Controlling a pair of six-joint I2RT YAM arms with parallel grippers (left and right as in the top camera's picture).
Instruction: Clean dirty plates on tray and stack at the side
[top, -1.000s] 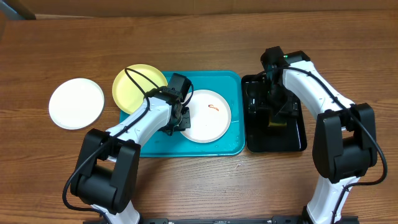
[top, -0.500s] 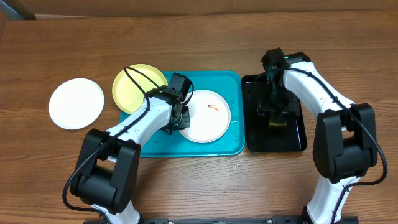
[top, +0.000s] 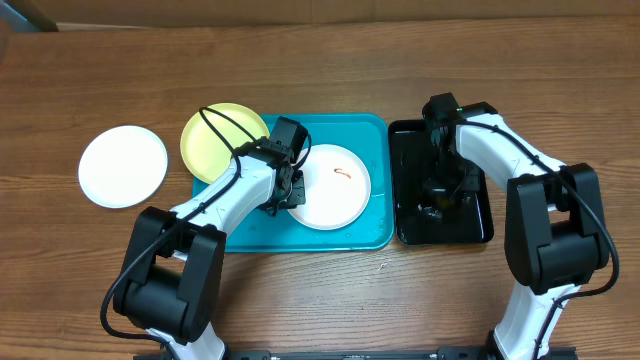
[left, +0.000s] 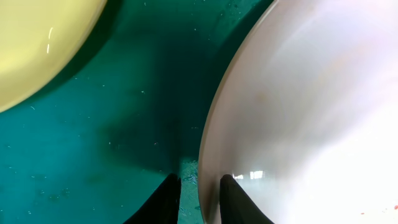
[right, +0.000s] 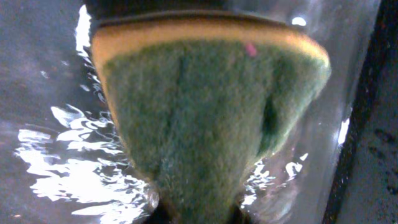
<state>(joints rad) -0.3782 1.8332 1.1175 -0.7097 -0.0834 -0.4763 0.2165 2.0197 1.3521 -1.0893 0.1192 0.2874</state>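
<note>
A blue tray (top: 262, 232) sits in the middle of the wooden surface (top: 100, 270). A white plate (top: 335, 195) lies flat on the tray, right of its centre, with a small orange smear (top: 343, 172) on its far half. The left claw (top: 284, 192) is at this plate's left edge. In the left wrist view it is nearly closed, with one finger over the plate and the other outside it on the tray, pinching the rim between them.

A yellow plate (top: 222, 140) rests at the tray's far left corner, overlapping the rim and partly out on the surface. A second white plate (top: 123, 166) lies on the surface further left, apart from the tray.

Just right of the blue tray is a glossy black tray (top: 472, 226). The right claw (top: 438, 190) is down inside it, clamped tight on a sponge (right: 205, 112) whose green scouring face fills the wrist view, with a yellow layer along its top edge.
</note>
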